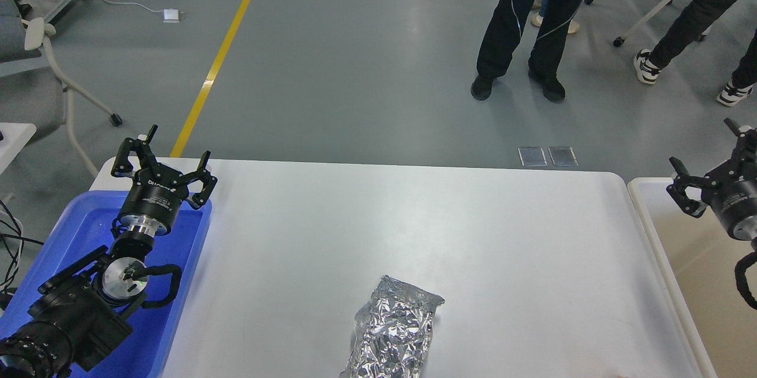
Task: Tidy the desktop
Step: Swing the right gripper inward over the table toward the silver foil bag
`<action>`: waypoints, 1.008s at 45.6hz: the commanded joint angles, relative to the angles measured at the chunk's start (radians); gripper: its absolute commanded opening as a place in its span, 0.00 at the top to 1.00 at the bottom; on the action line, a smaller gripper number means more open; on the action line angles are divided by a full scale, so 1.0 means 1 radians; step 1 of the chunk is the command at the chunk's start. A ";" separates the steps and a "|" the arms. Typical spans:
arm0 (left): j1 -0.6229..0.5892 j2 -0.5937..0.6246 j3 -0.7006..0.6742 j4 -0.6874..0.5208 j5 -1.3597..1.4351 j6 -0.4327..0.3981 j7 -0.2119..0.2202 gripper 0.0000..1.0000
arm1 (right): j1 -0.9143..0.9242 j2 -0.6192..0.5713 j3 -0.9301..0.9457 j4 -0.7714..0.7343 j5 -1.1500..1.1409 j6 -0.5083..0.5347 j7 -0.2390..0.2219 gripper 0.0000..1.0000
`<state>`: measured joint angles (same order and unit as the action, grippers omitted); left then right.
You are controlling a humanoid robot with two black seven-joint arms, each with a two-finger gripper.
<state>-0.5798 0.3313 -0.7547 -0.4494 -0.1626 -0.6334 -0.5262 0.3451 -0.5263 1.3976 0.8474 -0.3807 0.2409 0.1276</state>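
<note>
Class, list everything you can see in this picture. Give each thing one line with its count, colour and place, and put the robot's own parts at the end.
Desktop: one, white, filling the middle.
Foil bag: one, crinkled silver, on the desktop near the front edge.
Tray: one, blue, at the desktop's left end.
Bin: one, beige with cream rim, at the desktop's right end.
Floor line: one, yellow, on the grey floor behind, left.
Floor plates: two, clear, just beyond the desktop's far edge.
People's legs: at least two people, dark trousers, far right.
Chairs: two, grey and white, one far left and one at the back right.
Left pincer: one, black, open, above the tray's far end.
Right pincer: one, black, open, above the bin.
</note>
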 commanded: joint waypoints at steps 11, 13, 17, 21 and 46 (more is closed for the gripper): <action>0.000 0.000 0.000 0.000 0.000 0.000 0.000 0.00 | 0.172 -0.182 -0.428 0.051 -0.303 0.001 0.001 0.00; 0.000 0.000 0.000 0.001 0.000 0.000 0.000 0.00 | 0.193 -0.204 -0.497 0.082 -0.337 0.001 0.001 0.00; 0.000 0.000 0.000 0.000 0.000 0.000 0.000 0.00 | 0.232 -0.260 -0.626 0.154 -0.372 0.001 0.001 0.00; 0.000 0.000 0.000 0.001 0.000 0.000 0.000 0.00 | 0.267 -0.319 -0.725 0.266 -0.385 0.001 0.003 0.00; 0.000 0.000 0.000 0.000 0.000 0.000 0.000 0.00 | 0.712 -0.454 -1.262 0.602 -0.676 0.012 0.003 0.00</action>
<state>-0.5798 0.3313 -0.7547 -0.4494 -0.1626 -0.6334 -0.5261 0.8091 -0.9611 0.4200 1.3748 -0.8850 0.2482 0.1302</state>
